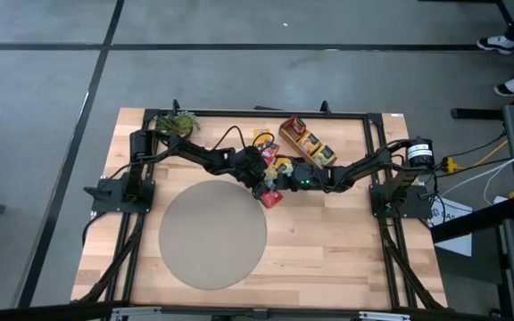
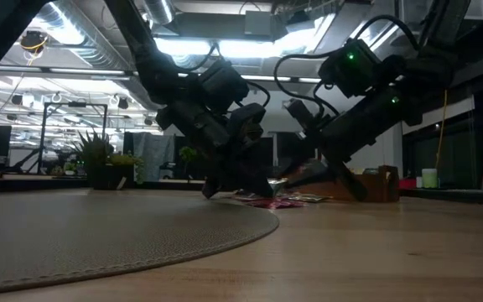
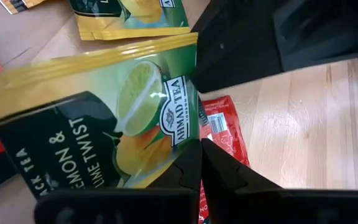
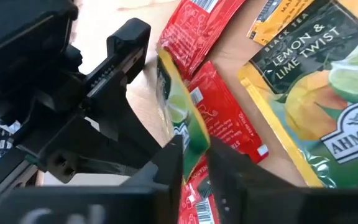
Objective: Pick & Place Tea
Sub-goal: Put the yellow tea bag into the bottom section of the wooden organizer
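A green-and-yellow lemon-and-lime tea sachet is raised over a pile of tea sachets at the table's middle. It shows edge-on in the right wrist view. My left gripper is shut on it and reaches in from the left. My right gripper comes from the right. Its fingers stand close on either side of the sachet's opposite edge with a narrow gap showing. I cannot tell whether they touch it. My left gripper pinches one edge of the green-and-yellow sachet between its two fingers, beside the printed brand mark. The fingers slant downward from the table's left. The sachet stands on edge, tilted, above the red sachets lying on the wood.
Red sachets and another lemon-and-lime sachet lie flat under the grippers. A wooden divided tray holding sachets sits just behind them. A potted plant stands at the far left. A round grey mat covers the near middle.
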Tool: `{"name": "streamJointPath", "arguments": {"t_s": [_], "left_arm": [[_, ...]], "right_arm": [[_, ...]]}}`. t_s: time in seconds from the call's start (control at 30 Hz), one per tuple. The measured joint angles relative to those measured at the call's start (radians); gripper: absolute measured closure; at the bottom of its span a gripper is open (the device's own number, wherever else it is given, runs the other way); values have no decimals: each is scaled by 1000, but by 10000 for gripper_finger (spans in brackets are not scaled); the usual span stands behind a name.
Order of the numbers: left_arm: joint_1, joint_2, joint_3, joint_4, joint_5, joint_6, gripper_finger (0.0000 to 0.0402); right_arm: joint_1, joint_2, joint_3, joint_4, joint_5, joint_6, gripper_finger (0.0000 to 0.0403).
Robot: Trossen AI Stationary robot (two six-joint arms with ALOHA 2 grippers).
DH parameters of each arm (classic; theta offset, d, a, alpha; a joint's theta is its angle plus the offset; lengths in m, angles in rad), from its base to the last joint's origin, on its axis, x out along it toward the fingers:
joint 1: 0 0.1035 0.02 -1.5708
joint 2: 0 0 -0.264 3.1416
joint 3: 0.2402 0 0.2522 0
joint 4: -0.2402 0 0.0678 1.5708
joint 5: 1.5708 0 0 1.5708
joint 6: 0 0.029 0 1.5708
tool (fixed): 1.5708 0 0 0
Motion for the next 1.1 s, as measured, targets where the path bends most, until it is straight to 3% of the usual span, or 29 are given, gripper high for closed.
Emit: {"name": "streamJointPath", "arguments": {"t_s": [0.17, 0.43, 0.8, 0.93, 1.1], "left_arm": [[0, 0, 0, 0, 0, 0, 400], [4, -8, -2, 0, 47, 3, 377], [38, -133, -15, -27, 156, -8, 301], [53, -223, -68, -18, 156, 27, 282], [75, -368, -214, 90, 76, 5, 274]], "right_arm": [[0, 0, 0, -1, 0, -7, 394], [0, 0, 0, -3, 1, -11, 398], [62, 0, 0, -3, -17, -7, 401], [113, -13, 0, 4, -12, 15, 401], [163, -63, -1, -5, 63, 17, 401]]}}
